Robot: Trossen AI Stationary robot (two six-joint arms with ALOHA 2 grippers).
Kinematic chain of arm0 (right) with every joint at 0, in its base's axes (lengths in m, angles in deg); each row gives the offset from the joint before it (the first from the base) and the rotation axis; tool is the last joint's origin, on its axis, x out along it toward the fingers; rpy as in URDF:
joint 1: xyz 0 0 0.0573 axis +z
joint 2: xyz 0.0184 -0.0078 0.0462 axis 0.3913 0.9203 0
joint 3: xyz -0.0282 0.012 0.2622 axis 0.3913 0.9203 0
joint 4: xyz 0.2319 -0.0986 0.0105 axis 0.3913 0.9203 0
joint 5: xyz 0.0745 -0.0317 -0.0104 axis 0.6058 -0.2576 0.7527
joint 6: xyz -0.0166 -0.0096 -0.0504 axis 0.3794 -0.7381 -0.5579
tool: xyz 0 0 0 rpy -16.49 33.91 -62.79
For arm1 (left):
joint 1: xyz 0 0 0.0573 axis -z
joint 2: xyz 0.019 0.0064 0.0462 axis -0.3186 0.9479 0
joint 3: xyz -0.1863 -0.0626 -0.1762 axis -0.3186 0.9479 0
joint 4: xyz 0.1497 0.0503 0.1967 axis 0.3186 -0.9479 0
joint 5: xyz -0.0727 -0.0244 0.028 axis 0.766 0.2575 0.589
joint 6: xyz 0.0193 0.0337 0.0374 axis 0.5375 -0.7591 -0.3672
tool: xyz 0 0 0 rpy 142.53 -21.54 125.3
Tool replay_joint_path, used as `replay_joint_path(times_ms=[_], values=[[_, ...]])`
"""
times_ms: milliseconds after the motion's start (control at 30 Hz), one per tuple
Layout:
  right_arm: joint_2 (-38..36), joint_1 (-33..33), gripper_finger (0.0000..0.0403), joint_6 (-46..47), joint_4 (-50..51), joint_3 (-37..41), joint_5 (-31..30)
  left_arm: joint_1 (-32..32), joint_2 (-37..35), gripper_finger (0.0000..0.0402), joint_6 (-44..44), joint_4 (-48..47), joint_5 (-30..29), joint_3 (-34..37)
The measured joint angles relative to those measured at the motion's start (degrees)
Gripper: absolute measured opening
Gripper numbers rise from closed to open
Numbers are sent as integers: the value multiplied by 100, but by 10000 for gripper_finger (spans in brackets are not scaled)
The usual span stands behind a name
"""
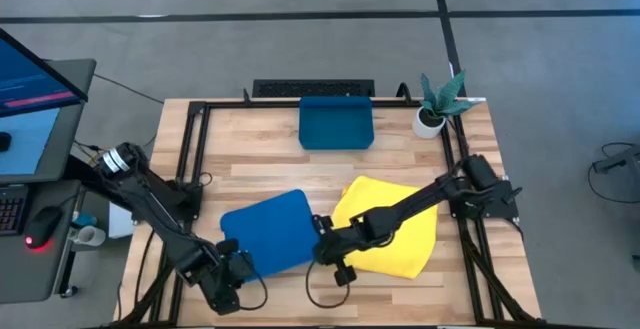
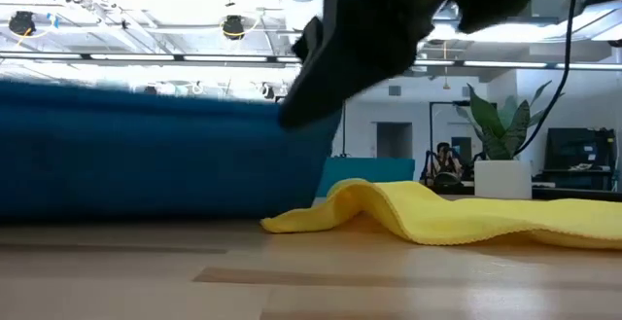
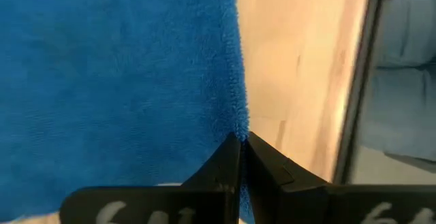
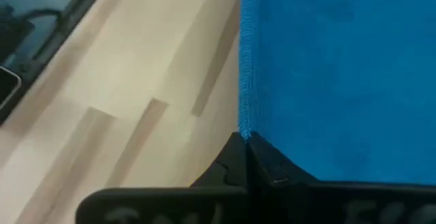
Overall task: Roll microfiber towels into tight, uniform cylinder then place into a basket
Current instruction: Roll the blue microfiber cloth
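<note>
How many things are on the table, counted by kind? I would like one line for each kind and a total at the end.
Towels: 2, a blue towel and a yellow towel
Baskets: 1, the teal basket
Potted plants: 1, the potted plant at the table's corner
Total: 4

Royal blue towel [image 1: 268, 231], yellow towel [image 1: 400, 231], teal basket [image 1: 336, 123]

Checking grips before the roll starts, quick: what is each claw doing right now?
Left claw: closed on a corner of the blue towel.
Right claw: closed on the blue towel's other near corner.
</note>
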Motion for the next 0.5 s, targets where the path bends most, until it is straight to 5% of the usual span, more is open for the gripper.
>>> replay_joint_path(times_ms=[500], values=[[-994, 284, 5, 391, -496, -14, -465, 35, -122, 2, 282, -3256, -430, -2115]])
